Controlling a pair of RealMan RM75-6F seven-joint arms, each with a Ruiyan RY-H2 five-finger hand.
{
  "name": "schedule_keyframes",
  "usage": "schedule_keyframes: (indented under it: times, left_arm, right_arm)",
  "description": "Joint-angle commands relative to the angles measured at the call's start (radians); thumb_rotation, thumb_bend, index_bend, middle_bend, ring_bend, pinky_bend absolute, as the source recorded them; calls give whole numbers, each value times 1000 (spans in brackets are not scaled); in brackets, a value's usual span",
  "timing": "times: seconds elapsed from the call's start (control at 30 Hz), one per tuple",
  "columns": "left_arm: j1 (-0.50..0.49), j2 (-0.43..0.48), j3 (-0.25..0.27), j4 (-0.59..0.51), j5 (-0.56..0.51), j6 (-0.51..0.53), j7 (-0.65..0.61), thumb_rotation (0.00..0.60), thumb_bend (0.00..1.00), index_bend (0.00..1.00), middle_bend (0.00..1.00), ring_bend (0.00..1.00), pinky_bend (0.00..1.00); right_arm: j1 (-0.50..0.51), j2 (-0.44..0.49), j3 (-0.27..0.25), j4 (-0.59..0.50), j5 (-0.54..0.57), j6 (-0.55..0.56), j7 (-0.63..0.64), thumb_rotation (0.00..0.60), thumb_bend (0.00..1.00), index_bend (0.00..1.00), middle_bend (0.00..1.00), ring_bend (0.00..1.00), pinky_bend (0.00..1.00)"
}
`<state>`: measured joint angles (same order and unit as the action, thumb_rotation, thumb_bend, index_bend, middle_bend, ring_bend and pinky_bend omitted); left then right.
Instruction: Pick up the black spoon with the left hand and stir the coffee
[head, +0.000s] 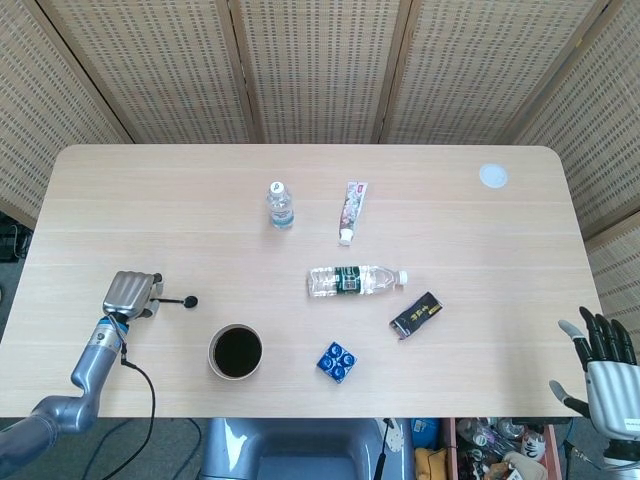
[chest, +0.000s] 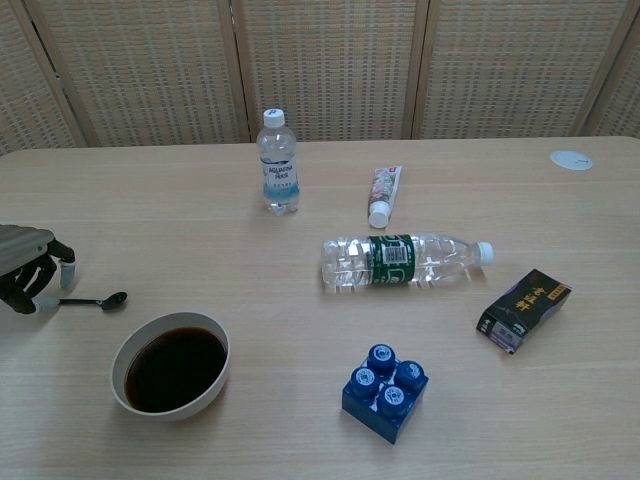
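Left robot hand (chest: 30, 270) fingers curled over black spoon (chest: 95, 300) handle, grip unclear; thin handle could slip, skid toward coffee (chest: 175, 365).

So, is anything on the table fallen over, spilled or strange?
One thing: the large water bottle lies on its side mid-table, while the small bottle stands upright. No spill is visible; the coffee sits inside its cup.

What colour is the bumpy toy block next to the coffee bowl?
Blue. The toy block shows best in the chest view.
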<state>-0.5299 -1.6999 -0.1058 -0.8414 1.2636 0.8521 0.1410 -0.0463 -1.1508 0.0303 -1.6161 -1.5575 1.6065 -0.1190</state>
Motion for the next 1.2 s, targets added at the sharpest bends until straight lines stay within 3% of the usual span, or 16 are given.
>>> schedule_keyframes:
  times: [0.03, 0.7, 1.2]
  left_arm:
    - [-1, -3, 0, 1, -3, -3, 1, 600, 371, 504, 725, 627, 715]
    - [-8, -27, 1, 26, -31, -42, 10, 600, 372, 505, 726, 627, 715]
    - [-2, -11, 0, -10, -66, -69, 35, 600, 378, 584, 743, 627, 715]
  right_arm:
    - [-1, 1, 0, 0, 0, 1, 0, 600, 199, 216, 117, 0, 0]
    - [-8, 5, 1, -2, 6, 3, -1, 600, 199, 216, 117, 0, 0]
    - [-12, 6, 1, -2, 5, 6, 1, 600, 199, 216, 117, 0, 0]
